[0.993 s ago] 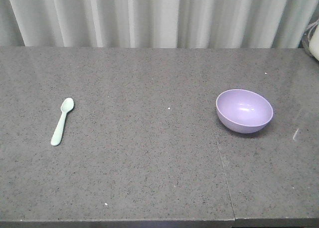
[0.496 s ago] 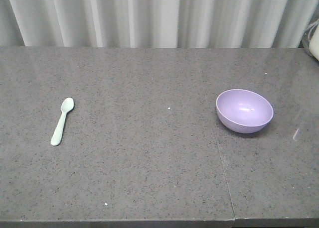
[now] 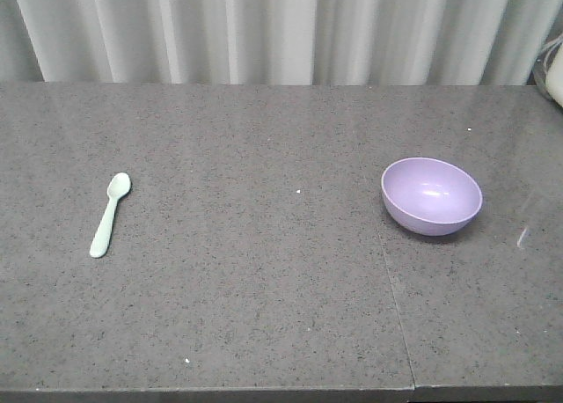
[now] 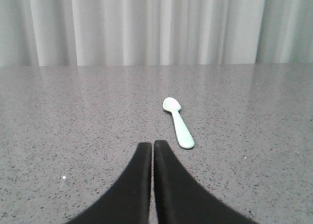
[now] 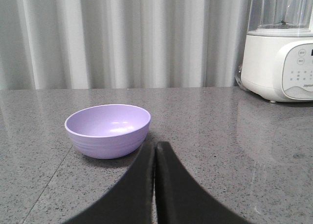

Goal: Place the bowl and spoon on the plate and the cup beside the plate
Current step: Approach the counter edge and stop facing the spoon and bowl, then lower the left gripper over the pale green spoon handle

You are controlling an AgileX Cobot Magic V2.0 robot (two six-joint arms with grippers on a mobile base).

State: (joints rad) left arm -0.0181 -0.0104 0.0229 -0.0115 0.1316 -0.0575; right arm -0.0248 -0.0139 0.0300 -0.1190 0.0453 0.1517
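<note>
Spoon (image 3: pixel 110 215) left on counter (image 3: pixel 264 315), bowl (image 3: pixel 431 194) right; plate, cup unseen. Left claw (image 4: pixel 153 145), right claw (image 5: pixel 155 146): tips together, empty. Part right claw first, pinch near bowl rim, lift level.

In the front view, a white object (image 3: pixel 554 76) at the far right is cut by the picture's edge, and too little shows to tell what it is. A pale streak (image 3: pixel 522 237) on the worktop (image 3: pixel 264 289) near the bowl (image 3: pixel 431 195) is too small to make out. In the right wrist view the blender (image 5: pixel 281 62) is cut off at the top and right, and its panel markings are too small to read. There the right gripper (image 5: pixel 155 145) hides a bit of the bowl's near side. Both it and the left gripper (image 4: pixel 153 144) show only dark fingers pressed together, cut by the bottom edge.
</note>
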